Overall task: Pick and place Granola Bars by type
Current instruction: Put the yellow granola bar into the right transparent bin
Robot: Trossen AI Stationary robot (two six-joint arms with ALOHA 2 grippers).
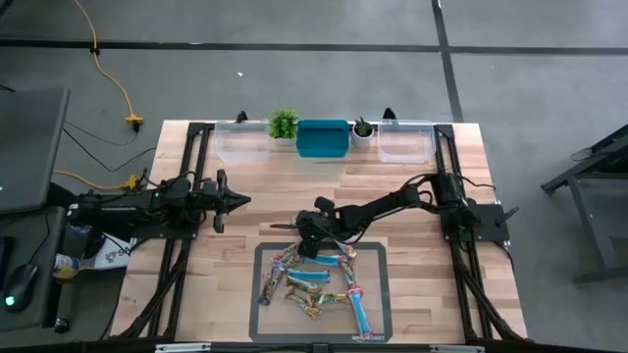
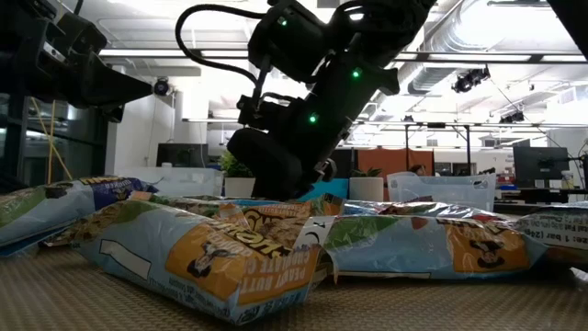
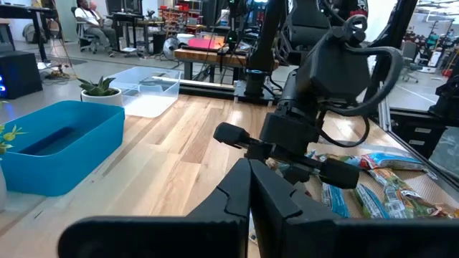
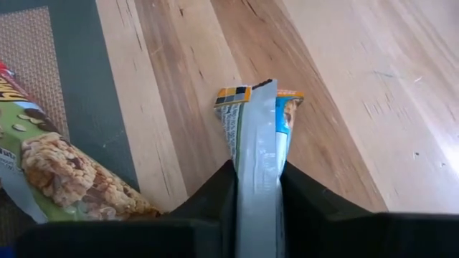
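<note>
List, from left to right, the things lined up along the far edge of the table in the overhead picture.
Clear tub → leafy green plant → blue tub → small potted plant → second clear tub.

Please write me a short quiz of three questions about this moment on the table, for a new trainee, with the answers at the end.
1. True or false: the right gripper has a granola bar pinched edge-on between its fingers.
2. Which stands between the two small potted plants at the table's far edge: A) the blue bin, B) a clear bin, C) the grey mat?
3. Fill in: the left gripper waits over bare wood, on the table's ____ side.

Key
1. True; the wrapper rises from between the two dark fingers.
2. A; the clear bins sit outside the plants, and the mat with the other bars lies at the near edge.
3. left
</note>
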